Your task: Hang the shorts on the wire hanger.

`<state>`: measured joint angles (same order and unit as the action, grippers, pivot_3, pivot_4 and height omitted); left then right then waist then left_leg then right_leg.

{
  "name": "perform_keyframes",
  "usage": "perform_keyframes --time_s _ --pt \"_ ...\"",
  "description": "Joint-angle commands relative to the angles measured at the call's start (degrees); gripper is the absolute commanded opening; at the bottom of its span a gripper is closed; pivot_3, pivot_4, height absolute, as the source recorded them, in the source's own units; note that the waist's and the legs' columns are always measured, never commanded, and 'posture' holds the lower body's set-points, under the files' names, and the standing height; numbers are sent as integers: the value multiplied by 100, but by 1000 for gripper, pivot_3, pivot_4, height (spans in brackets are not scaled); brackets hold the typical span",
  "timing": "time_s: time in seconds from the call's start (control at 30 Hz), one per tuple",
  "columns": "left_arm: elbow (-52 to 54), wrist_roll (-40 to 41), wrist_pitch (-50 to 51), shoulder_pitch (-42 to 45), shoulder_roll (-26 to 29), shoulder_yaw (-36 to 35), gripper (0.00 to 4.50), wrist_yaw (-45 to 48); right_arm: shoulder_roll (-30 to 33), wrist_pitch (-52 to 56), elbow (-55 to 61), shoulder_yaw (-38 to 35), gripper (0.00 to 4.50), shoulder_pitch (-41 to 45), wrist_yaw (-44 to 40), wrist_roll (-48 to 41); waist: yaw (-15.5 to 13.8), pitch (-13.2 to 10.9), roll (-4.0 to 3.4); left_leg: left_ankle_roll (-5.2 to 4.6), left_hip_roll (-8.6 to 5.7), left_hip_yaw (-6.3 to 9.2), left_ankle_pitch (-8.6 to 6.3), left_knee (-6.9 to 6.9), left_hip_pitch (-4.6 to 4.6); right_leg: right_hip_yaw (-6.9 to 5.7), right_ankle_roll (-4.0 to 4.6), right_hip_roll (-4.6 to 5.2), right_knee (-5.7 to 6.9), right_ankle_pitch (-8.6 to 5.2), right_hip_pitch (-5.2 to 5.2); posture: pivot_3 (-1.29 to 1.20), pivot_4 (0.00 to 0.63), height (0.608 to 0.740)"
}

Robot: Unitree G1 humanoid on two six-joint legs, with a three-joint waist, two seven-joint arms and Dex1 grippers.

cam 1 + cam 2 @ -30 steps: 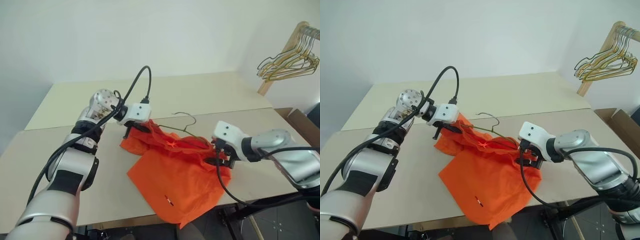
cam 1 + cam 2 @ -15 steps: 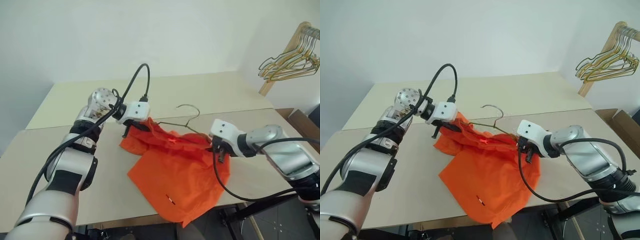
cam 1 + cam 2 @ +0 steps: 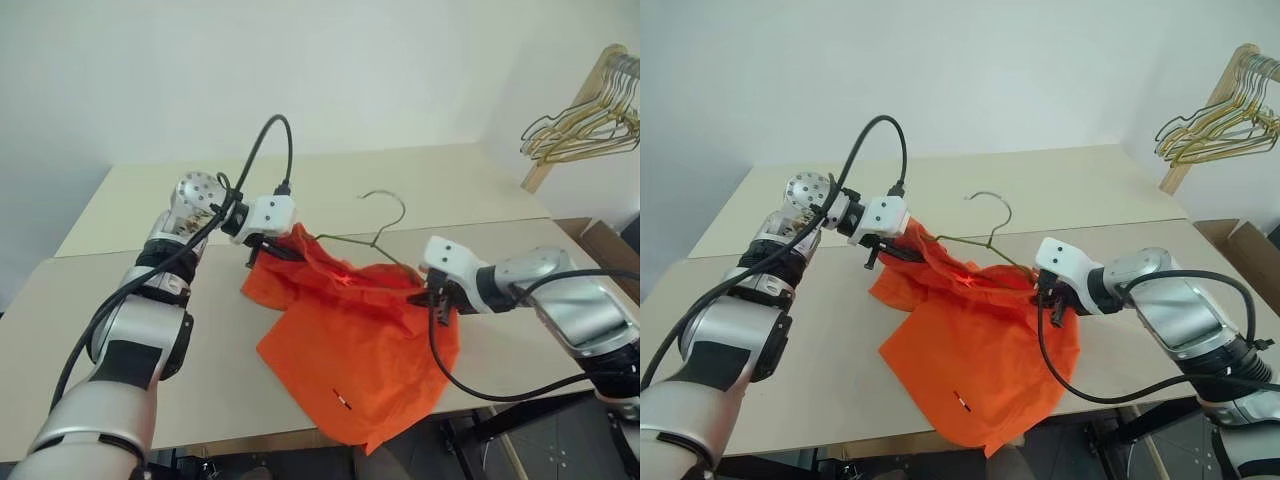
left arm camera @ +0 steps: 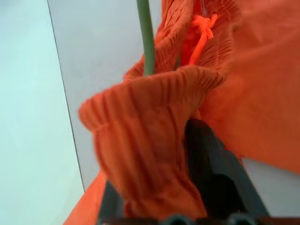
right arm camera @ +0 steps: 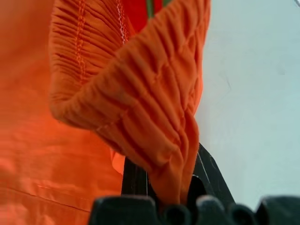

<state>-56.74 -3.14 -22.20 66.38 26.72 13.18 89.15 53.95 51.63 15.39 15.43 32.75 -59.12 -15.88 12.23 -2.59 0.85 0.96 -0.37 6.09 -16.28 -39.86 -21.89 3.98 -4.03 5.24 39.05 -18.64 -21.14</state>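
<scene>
Shorts (image 3: 350,340) pinched at both waistband ends, right gripper (image 3: 1048,300) and left gripper (image 3: 883,255) both clamping fabric. Better keeping waistband taut around hanger (image 3: 985,235), lifting evenly, no yanking.

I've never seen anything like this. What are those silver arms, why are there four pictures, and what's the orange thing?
The silver arms belong to a humanoid robot. Two pictures come from cameras in its head, looking down over a table; the two close-ups come from cameras on its wrists. The orange thing is a pair of shorts. The left gripper has one end of the waistband between its fingers, and the right gripper pinches the other end. A thin wire hanger is threaded through the waistband. More hangers hang on a rack behind.
</scene>
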Motion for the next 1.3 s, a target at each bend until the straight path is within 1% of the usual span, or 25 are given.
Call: perform_keyframes --time_s 0.03,0.23,0.27,0.3,0.4,0.43,0.53,0.6,0.7,0.8,0.9,1.0,1.07,1.17,1.23,1.3 --pt "188 312 209 118 -16 -239 2396 87 79 124 295 -514 0 -46 -94 -332 -15 0 0 0 1 0 0 0 0 0 0 -1 0 0 0 -160 0 740" --pt "152 534 391 220 23 -528 4238 -128 196 489 573 -958 0 -481 -118 -784 -35 0 0 0 1 0 0 -1 0 0 0 0 1 0 0 -163 0 740" --pt "145 579 449 262 28 -598 4479 -188 217 576 646 -1049 0 -594 -108 -883 -36 0 0 0 1 0 0 -1 0 0 0 0 1 0 0 -163 0 740" --pt "129 622 493 308 34 -684 4479 -281 236 657 726 -1140 0 -729 -94 -984 -38 0 0 0 1 1 0 -1 0 0 0 0 1 0 0 -162 0 740" --pt "69 736 484 428 -9 -1025 4479 -1054 208 984 955 -1499 0 -1153 48 -1294 -44 0 1 0 1 2 0 -2 -2 -1 0 0 1 0 0 -165 0 740" --pt "72 805 535 463 0 -1124 4479 -1165 182 1088 1021 -1632 0 -1279 119 -1385 -48 0 1 0 0 2 0 -2 -2 0 0 1 1 0 0 -170 0 740" --pt "251 1060 752 462 59 -1350 4479 -1119 85 1375 1169 -2014 0 -1569 337 -1654 -39 1 1 0 -1 2 0 -3 -1 0 0 1 2 0 1 -179 0 740" --pt "549 1271 1015 375 78 -1496 4479 -1127 -22 1667 1282 -2355 0 -1770 537 -1870 -35 1 1 0 1 1 0 -3 2 2 0 0 4 0 2 -188 0 740" --pt "1242 1642 1612 95 23 -1693 4479 -1286 -274 2148 1460 -3052 0 -2056 912 -2176 -38 1 0 0 2 2 0 -2 2 1 0 0 5 0 2 -198 3 740" --pt "2297 2057 2492 -366 -146 -1853 4479 -1735 -770 2538 1730 -3921 0 -2242 1525 -2326 -37 2 -1 0 3 3 0 -1 1 2 0 0 6 0 2 -213 10 740" --pt "3566 2509 3440 -917 -435 -1983 4479 -2489 -1294 2825 2122 -4636 0 -2396 2201 -2221 -39 3 -2 0 3 5 0 -2 2 6 0 0 11 0 3 -248 16 740" --pt "4738 2966 4211 -1391 -760 -2099 4479 -3275 -1756 3249 2571 -5426 0 -2528 2520 -2388 -28 4 -4 0 5 7 0 -1 -1 7 0 0 11 0 2 -278 13 740" --pt "5325 3214 4564 -1603 -979 -2163 4479 -3777 -2079 3642 2830 -5962 0 -2483 2647 -2515 -5 5 -5 -1 6 6 0 -1 -1 9 0 0 12 0 2 -290 11 740" --pt "5822 3374 4802 -1794 -1266 -2210 4479 -4437 -2444 4049 3072 -6682 0 -2402 2823 -2677 58 44 -34 -1 6 4 0 -1 0 11 0 0 10 0 6 -309 2 740" --pt "5914 3392 4838 -1844 -1369 -2209 4479 -4720 -2545 4087 3094 -6974 0 -2459 3032 -2815 117 88 -70 0 2 1 0 -1 3 14 0 2 2 0 14 -316 0 740" --pt "5864 3346 4819 -1817 -1431 -2187 4479 -4929 -2582 4087 3028 -7220 0 -2508 3339 -2893 156 99 -90 -2 2 -5 -1 4 28 14 0 1 -5 0 44 -321 0 740"
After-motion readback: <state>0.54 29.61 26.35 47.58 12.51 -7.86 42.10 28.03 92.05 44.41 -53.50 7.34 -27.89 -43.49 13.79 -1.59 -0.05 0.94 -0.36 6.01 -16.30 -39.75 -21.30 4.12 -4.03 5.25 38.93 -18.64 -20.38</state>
